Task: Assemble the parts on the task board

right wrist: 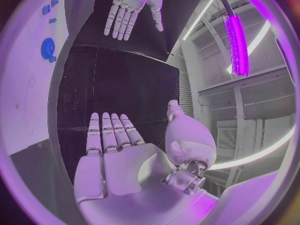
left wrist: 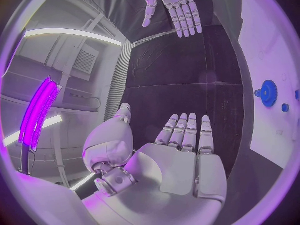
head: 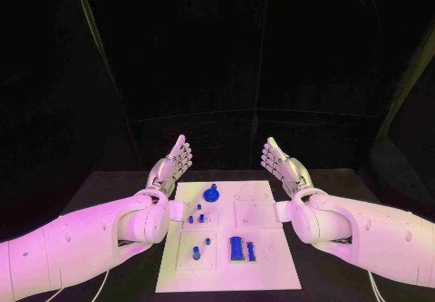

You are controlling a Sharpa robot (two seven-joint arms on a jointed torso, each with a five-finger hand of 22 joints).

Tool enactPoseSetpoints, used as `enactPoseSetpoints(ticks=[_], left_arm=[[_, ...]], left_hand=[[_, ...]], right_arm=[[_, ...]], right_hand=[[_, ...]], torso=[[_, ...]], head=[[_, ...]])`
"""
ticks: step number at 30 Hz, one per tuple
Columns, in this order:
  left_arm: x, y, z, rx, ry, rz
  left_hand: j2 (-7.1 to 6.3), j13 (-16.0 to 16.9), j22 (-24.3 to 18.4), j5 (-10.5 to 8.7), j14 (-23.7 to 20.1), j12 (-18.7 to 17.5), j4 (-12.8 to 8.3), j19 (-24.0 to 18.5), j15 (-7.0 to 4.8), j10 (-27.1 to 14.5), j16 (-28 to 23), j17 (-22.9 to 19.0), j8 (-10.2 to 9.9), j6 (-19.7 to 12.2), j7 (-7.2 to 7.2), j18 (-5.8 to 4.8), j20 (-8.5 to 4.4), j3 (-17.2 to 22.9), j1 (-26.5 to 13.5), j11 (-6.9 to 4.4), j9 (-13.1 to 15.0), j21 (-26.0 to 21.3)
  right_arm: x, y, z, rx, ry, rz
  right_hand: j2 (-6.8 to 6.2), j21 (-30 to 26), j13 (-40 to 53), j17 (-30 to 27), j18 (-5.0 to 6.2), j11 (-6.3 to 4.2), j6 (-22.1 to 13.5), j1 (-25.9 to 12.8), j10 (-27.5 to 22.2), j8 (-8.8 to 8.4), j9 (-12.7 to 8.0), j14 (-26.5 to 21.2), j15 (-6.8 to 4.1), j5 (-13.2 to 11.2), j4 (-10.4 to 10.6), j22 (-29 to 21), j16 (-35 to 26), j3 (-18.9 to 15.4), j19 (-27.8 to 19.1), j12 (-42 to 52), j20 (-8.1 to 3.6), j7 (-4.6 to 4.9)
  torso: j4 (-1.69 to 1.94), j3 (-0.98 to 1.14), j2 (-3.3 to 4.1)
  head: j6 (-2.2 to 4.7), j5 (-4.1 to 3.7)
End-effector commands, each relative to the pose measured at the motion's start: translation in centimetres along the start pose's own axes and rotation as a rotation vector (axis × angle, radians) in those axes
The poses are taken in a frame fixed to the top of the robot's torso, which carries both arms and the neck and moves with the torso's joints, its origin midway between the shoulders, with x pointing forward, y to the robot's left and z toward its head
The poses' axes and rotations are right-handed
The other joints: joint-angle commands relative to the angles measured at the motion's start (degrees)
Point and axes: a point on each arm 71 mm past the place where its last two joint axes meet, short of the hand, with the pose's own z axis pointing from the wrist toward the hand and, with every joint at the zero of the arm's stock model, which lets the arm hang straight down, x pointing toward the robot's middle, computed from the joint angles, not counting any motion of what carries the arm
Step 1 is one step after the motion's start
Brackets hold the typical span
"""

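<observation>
We see the left hand (head: 174, 160) and right hand (head: 282, 162) flat, fingers extended, empty, flanking the task board (head: 272, 264).

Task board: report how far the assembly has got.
Nothing looks assembled yet. Blue parts, among them a round gear-like piece and a tall block, sit scattered on the task board. Left robot hand and right robot hand hover open beside it, holding nothing. All assembly remains.
</observation>
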Motion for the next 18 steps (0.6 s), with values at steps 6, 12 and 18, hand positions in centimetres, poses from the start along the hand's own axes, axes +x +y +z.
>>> enactPoseSetpoints(ticks=[6,12,18], left_arm=[[-0.08,-0.52,-0.85,0.026,-0.11,0.091],[-0.08,-0.52,-0.85,0.026,-0.11,0.091],[-0.08,-0.52,-0.85,0.026,-0.11,0.091]], left_hand=[[0.02,-0.1,-5.22,-0.22,-8.17,-0.41,0.0,-6.59,-0.47,-8.79,-3.21,-0.11,-0.23,-8.38,-0.73,-3.46,-4.35,-0.95,-11.25,-0.82,-0.09,-0.46],[0.02,-0.1,-5.22,-0.22,-10.47,-0.41,0.0,-8.39,-0.47,-11.31,-3.21,-0.11,-0.23,-10.7,-0.73,-3.46,-4.35,-0.95,-14.41,-0.82,-0.09,-0.46],[0.02,-0.1,-5.22,-0.22,-12.08,-0.41,0.0,-9.77,-0.47,-13.0,-3.21,-0.11,-0.23,-12.41,-0.73,-3.46,-4.35,-0.95,-16.66,-0.82,-0.09,-0.46]], right_arm=[[-0.47,0.26,-0.21,-0.009,-0.1,0.0],[-0.47,0.26,-0.21,-0.009,-0.1,0.0],[-0.47,0.26,-0.21,-0.009,-0.1,0.0]], right_hand=[[-0.17,-1.52,-0.13,-0.16,-4.73,-0.47,-8.54,-13.25,-9.57,-0.25,-0.16,-9.95,-0.18,-0.55,0.03,-3.41,-0.27,1.55,-8.52,-0.37,-2.25,-1.2],[-0.17,-1.52,-0.13,-0.16,-4.73,-0.47,-10.89,-16.9,-12.21,-0.25,-0.16,-12.65,-0.18,-0.55,0.03,-7.55,-0.27,1.55,-10.86,-0.37,-2.25,-1.2],[-0.17,-1.52,-0.13,-0.16,-4.73,-0.47,-12.59,-19.51,-14.14,-0.25,-0.16,-14.65,-0.18,-0.55,0.03,-7.55,-0.27,1.55,-12.49,-0.37,-2.25,-1.2]], torso=[[-0.02,0.02,0.01],[-0.02,0.02,0.01],[-0.02,0.02,0.01]], head=[[-0.01,0.0],[-0.01,0.0],[-0.01,0.0]])
